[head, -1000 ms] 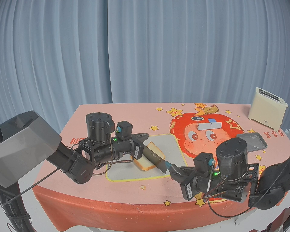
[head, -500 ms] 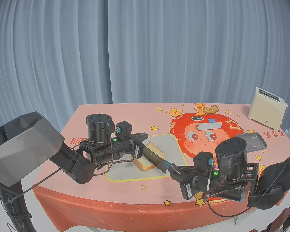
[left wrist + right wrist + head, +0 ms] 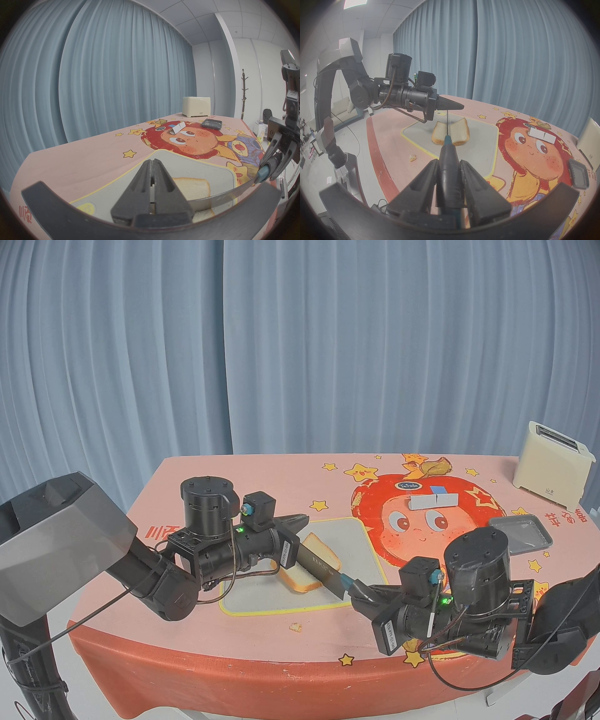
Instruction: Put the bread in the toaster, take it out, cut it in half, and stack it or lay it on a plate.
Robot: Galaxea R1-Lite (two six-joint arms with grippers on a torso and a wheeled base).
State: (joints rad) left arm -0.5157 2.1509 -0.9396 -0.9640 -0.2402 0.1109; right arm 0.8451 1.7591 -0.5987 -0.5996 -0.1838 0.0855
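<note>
One knife point(image 3: 322, 568), clamped in the right claw point(image 3: 357, 591), crosses one bread slice point(image 3: 299, 580); left claw point(image 3: 302, 519) closed.

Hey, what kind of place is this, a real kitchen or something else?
Probably a staged test room or lab, not a home kitchen. A floor-length blue curtain backs a lone table with a cartoon cloth. On it sit a toaster and a cutting board. The ceiling has office-style panels.

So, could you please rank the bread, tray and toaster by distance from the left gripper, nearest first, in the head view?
1. Bread, beside the left gripper.
2. Tray, far right.
3. Toaster, right rear corner.
</note>
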